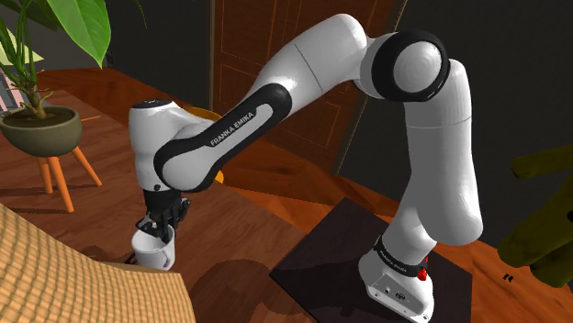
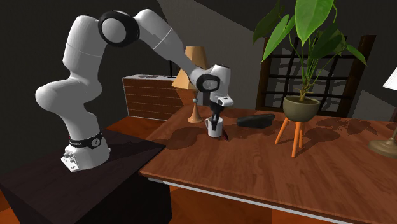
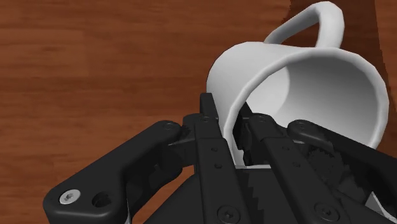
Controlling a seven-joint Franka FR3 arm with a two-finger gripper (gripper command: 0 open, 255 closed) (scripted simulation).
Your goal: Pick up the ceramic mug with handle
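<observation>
Tool [image 3: 226,118] astride rim of white mug [image 3: 331,83]

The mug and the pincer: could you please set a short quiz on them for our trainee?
1. True or false: the pincer is shut on the wall of the mug, one finger inside, one outside.
2. What stands on orange legs on the table? A) lamp B) plant pot C) mug
3. Fill in: the mug's handle points ___ the pincer.
Key: 1 true; 2 B; 3 away from.
</observation>
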